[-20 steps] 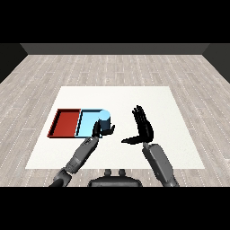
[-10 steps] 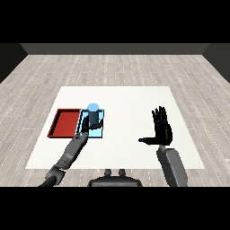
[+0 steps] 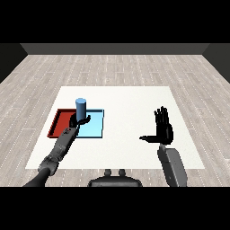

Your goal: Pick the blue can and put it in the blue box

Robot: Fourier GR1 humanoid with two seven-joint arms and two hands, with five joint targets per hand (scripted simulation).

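We look across the white table (image 3: pixel 134 103) first, since it carries everything else. On its left part lie the 2 trays side by side and touching: the red tray (image 3: pixel 57 126) on the outside and the light blue tray (image 3: pixel 95 128) just inboard of it.

The blue can (image 3: pixel 81 108) stands upright over the far-left part of the light blue tray, close to the border with the red one. We cannot tell whether its base already rests on the tray floor or hangs just above it, because our left hand (image 3: pixel 77 121) covers its lower part. That hand is curled around the bottom of the can, thumb on the inboard side.

Our right hand (image 3: pixel 162 129) is well apart from the trays, on the right side of the table, raised with its fingers straight and spread and its thumb out to the side, holding nothing.

We judge the step in hand to be the placing itself. The next move calls for us to confirm the can sits inside the blue rim, not across the shared edge, then uncurl the left hand and draw it clear without tipping the can.
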